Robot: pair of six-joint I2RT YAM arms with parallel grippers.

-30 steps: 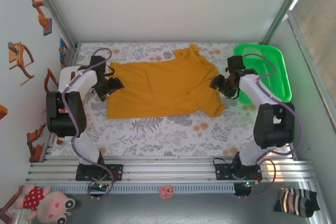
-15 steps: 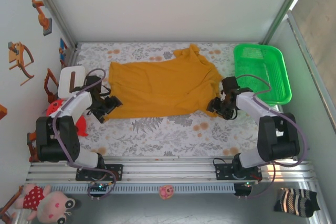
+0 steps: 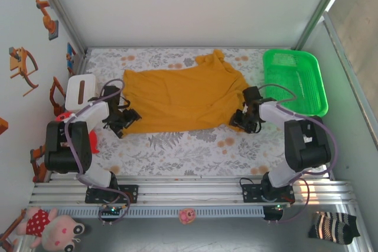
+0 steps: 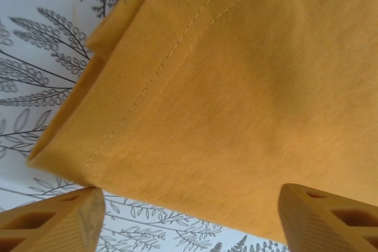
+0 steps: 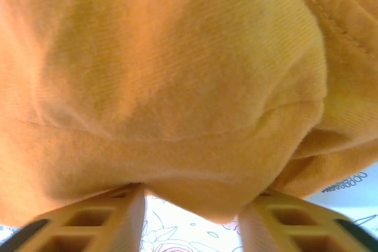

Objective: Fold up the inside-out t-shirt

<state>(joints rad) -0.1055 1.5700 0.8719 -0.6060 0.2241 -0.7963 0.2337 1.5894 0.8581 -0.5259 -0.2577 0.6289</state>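
Floral table | left gripper agape at t-shirt hem | right gripper closing on t-shirt fold

Floral-patterned table, mustard t-shirt spread flat, green basket far right

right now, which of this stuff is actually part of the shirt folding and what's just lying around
Part of the job: inside-out t-shirt; left gripper at its hemmed corner; right gripper with shirt fabric bunched between its fingers.
Just lying about: green basket; white box; plush toy; striped sock; small pink thing by the front rail.
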